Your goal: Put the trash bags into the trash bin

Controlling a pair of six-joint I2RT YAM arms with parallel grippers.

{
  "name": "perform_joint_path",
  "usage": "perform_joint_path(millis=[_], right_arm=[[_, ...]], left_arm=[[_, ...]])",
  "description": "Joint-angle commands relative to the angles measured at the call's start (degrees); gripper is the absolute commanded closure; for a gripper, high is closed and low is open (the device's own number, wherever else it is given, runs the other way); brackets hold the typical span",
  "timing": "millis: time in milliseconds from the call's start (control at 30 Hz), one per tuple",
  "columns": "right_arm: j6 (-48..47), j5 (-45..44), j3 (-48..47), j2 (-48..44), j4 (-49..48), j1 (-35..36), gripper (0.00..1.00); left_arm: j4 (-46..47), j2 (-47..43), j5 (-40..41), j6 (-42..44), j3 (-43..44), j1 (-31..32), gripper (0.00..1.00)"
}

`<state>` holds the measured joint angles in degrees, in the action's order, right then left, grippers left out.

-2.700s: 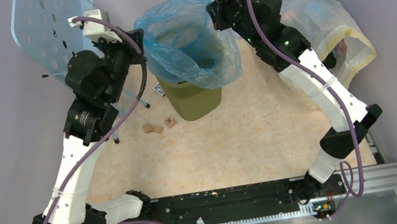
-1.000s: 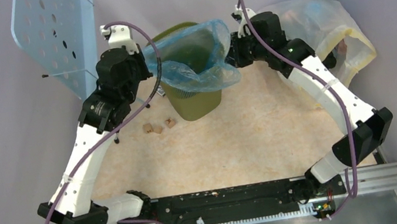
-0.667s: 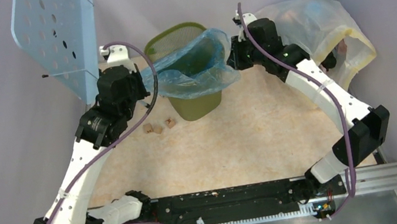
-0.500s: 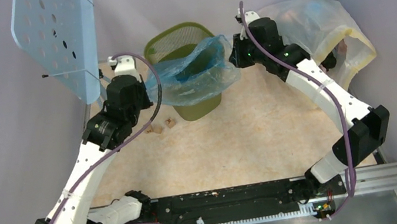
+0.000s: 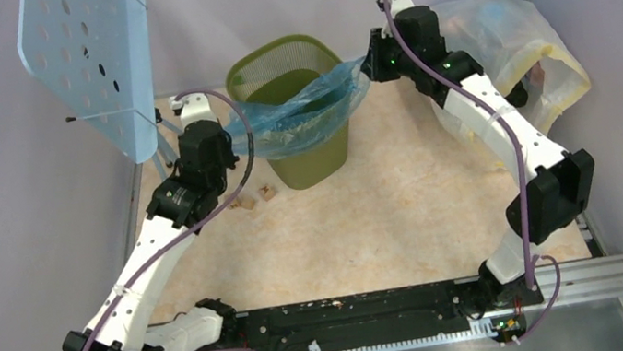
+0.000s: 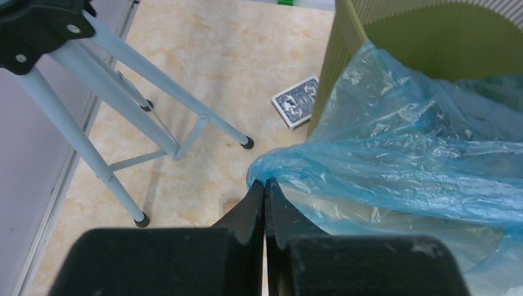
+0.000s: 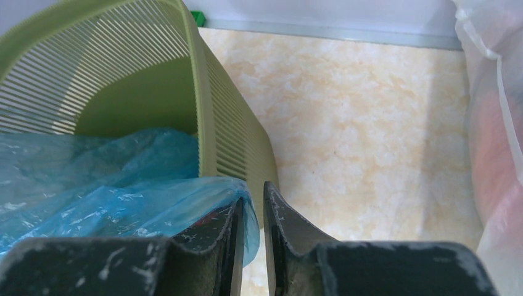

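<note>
The olive-green trash bin (image 5: 271,55) stands upright at the back of the table. The light-blue trash bag (image 5: 299,118) stretches across its near rim, part inside and part hanging down the front. My left gripper (image 5: 230,138) is left of the bin, shut on the bag's edge (image 6: 265,183). My right gripper (image 5: 369,64) is at the bin's right rim. In the right wrist view its jaws (image 7: 251,197) stand a narrow gap apart, and the bag (image 7: 111,185) drapes over the left finger. The bin also shows in both wrist views (image 6: 345,37) (image 7: 203,92).
A light-blue perforated panel (image 5: 86,60) on a thin-legged stand (image 6: 123,80) is back left. A yellowish-clear stuffed bag (image 5: 512,43) lies right of the bin. Small wooden blocks (image 5: 246,201) and a blue card box (image 6: 298,100) lie by the bin's left base.
Both grippers have come down and toward the near side with the bag. Its mouth has collapsed from an open hoop above the bin to a band across the near rim.
</note>
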<state>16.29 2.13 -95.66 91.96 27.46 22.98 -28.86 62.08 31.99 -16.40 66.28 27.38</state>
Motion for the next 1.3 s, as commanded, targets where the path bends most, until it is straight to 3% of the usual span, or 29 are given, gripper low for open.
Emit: perform_joint_path(millis=[0, 200, 300, 500, 900, 1267], right_arm=[[-0.3, 2.2, -7.8, 3.4, -1.8, -0.7, 0.83], [-0.5, 3.6, -12.5, 9.2, -1.9, -0.7, 0.79], [-0.4, 6.4, -14.2, 11.6, -1.1, -0.9, 0.76], [-0.1, 14.1, -14.6, 13.0, 0.6, -1.0, 0.76], [4.3, 22.7, -0.6, 3.5, -6.7, -1.0, 0.76], [4.6, 21.3, 17.0, -13.9, -6.2, -1.0, 0.76]], left_arm=[[6.8, 1.2, 0.9, 0.2, 2.6, -2.1, 1.0], [11.9, 2.7, -2.1, -1.0, 1.1, -4.9, 1.0], [15.4, 3.9, -7.7, -1.5, 0.1, -6.8, 0.99], [12.9, 9.6, -14.0, -2.3, 3.2, -7.8, 0.98], [24.3, 8.7, -34.5, 0.0, -2.5, -8.2, 0.96], [23.1, 4.4, -50.6, -3.4, -6.0, -8.2, 0.97]])
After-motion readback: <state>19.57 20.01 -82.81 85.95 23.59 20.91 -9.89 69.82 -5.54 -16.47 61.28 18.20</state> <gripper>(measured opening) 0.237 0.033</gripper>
